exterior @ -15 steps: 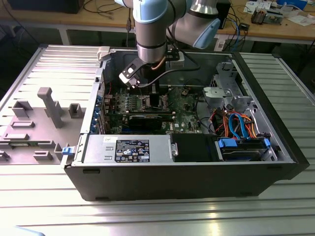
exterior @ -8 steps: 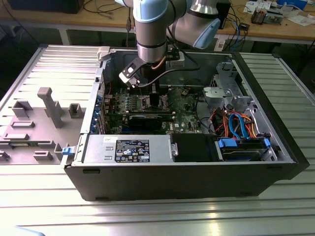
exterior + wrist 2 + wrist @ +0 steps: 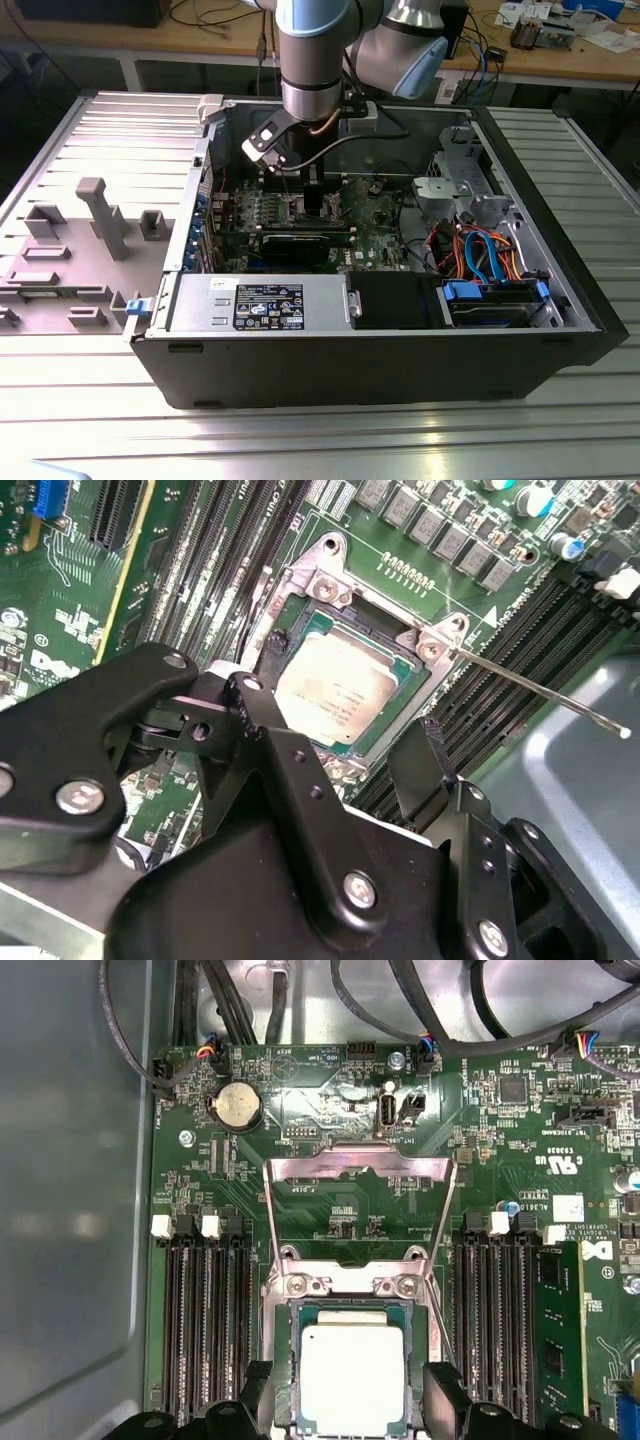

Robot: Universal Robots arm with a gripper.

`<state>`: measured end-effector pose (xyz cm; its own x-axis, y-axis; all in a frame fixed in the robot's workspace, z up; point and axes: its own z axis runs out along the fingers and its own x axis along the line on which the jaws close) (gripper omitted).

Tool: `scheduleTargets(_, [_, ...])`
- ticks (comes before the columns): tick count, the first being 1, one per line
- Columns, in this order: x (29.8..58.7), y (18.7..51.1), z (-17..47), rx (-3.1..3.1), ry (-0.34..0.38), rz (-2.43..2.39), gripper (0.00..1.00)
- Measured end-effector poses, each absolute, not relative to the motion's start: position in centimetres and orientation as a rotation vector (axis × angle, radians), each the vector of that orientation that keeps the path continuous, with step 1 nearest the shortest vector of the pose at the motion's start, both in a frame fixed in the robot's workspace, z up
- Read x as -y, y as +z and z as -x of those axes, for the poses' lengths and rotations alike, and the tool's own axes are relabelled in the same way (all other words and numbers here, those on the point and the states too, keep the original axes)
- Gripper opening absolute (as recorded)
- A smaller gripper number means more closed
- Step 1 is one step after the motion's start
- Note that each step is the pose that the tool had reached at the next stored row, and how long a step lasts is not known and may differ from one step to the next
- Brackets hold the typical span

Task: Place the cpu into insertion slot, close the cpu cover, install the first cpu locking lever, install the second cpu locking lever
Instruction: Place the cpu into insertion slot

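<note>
The gripper [image 3: 338, 710] hovers with its 2 fingers [image 3: 445, 1398] apart, 1 on each side of the cpu [image 3: 352, 1380], which lies seated in the slot [image 3: 284, 1360]. The cover [image 3: 355, 1167] stands open, tilted up off it.

Overhead light glares white on the ribbed table [image 3: 400, 440] in the exterior view; the case [image 3: 400, 372] lies dim inside. The cpu [image 3: 352, 1378] gleams softly in the first wrist view.

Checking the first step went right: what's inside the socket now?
The chip lies flat in the socket, silver top up, with the open gripper straddling it. The cover frame is swung open, not over it. The socket's contacts underneath are covered.
</note>
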<state>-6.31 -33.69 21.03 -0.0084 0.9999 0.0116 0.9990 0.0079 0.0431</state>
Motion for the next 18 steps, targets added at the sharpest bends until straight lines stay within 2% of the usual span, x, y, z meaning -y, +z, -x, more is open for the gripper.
scheduleTargets(2, [33.70, 21.04, 6.25, -2.217, 0.055, -2.199, 0.68])
scheduleTargets(8, [33.69, 21.16, 6.08, -2.224, 0.051, -2.197, 0.31])
scheduleTargets(9, [33.69, 21.16, 6.08, -2.224, 0.050, -2.197, 0.31])
scheduleTargets(12, [33.69, 21.17, 6.08, -2.224, 0.050, -2.197, 0.13])
scheduleTargets(18, [33.69, 21.17, 6.08, -2.224, 0.050, -2.197, 0.11])
